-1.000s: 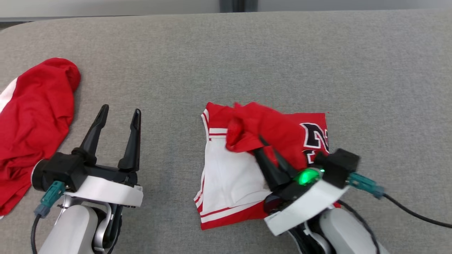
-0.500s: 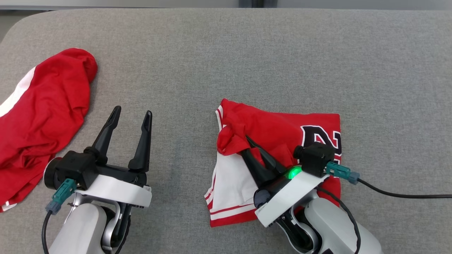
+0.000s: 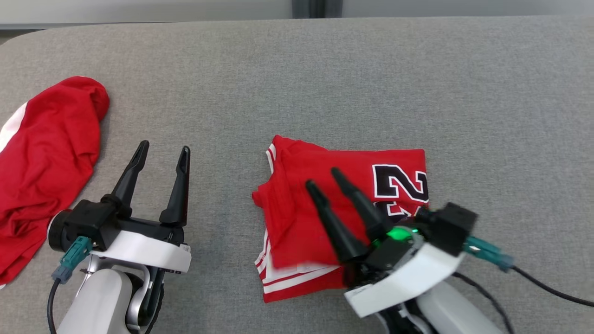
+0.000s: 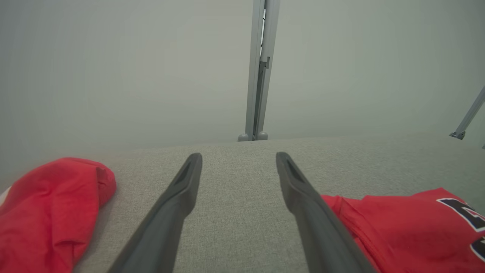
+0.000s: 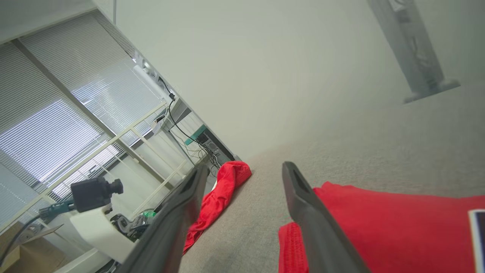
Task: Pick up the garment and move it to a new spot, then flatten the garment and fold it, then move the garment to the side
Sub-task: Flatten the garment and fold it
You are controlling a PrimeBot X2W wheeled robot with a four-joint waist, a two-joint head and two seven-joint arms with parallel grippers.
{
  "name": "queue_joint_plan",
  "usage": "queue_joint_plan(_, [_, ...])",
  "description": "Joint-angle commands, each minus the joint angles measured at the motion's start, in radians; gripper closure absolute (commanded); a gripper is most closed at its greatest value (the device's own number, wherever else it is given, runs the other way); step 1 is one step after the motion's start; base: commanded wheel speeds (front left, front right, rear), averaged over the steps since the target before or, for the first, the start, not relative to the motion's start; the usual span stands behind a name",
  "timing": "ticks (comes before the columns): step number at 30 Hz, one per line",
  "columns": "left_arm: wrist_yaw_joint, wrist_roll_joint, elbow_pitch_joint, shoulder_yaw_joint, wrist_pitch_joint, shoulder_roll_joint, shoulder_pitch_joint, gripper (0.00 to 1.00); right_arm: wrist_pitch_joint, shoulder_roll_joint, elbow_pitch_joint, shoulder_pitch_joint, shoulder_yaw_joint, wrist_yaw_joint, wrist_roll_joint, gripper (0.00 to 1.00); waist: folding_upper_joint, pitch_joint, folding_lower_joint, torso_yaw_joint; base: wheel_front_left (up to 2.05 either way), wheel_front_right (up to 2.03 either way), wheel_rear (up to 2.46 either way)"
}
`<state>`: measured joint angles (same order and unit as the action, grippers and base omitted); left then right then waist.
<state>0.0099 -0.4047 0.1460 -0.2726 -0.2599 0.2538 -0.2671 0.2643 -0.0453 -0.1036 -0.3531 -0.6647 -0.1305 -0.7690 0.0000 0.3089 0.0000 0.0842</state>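
right hand (image 3: 322, 178): released, now spread | garment (image 3: 297, 211): red flap laid down flat

Centre of frame: folded red fabric jersey (image 3: 320, 204), plain red on top. Black numerals (image 3: 399, 183) edged white on its right part. White hem band (image 3: 297, 278) with red stripes at lower left.
Left edge: crumpled red cloth garment (image 3: 41, 176), white patch (image 3: 9, 130) at its upper left.
Beneath: desk (image 3: 325, 83), mid-grey woven fabric, fine uniform speckle.
Left tool (image 3: 164, 149), right tool (image 3: 322, 178): black fingers (image 3: 174, 195), white cuff (image 3: 139, 253), teal plug (image 3: 69, 260) each. Green light (image 3: 397, 233) on right one.
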Motion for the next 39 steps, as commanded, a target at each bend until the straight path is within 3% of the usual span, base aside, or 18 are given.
queue_joint_plan(1, [0.006, 0.008, -0.003, 0.008, -0.003, 0.008, 0.01, 0.0, 0.002, -0.009, 0.04, 0.027, 0.043, -0.001, 0.022, 0.0, 0.0, -0.003, 0.0, -0.009, 0.0, 0.0, 0.0])
queue_joint_plan(12, [0.037, 0.022, -0.039, 0.036, -0.003, 0.02, 0.026, 0.0, -0.078, -0.008, 0.288, 0.169, 0.545, -0.001, 0.256, 0.0, 0.0, -0.017, 0.0, -0.039, 0.0, 0.0, 0.0])
queue_joint_plan(18, [0.069, 0.021, -0.071, 0.059, -0.003, 0.03, 0.05, 0.0, -0.139, -0.025, 0.31, 0.226, 0.7, -0.001, 0.412, 0.0, 0.0, -0.034, 0.0, -0.047, 0.0, 0.0, 0.0])
queue_joint_plan(27, [0.106, 0.025, -0.135, 0.061, 0.028, 0.044, 0.105, 0.0, -0.174, -0.012, 0.266, 0.33, 0.742, -0.001, 0.491, 0.0, 0.0, -0.062, 0.0, -0.054, 0.0, 0.0, 0.0])
queue_joint_plan(39, [0.121, 0.027, -0.177, 0.046, 0.059, 0.052, 0.128, 0.0, -0.166, -0.007, 0.226, 0.332, 0.731, -0.001, 0.481, 0.0, 0.0, -0.073, 0.0, -0.056, 0.0, 0.0, 0.0])
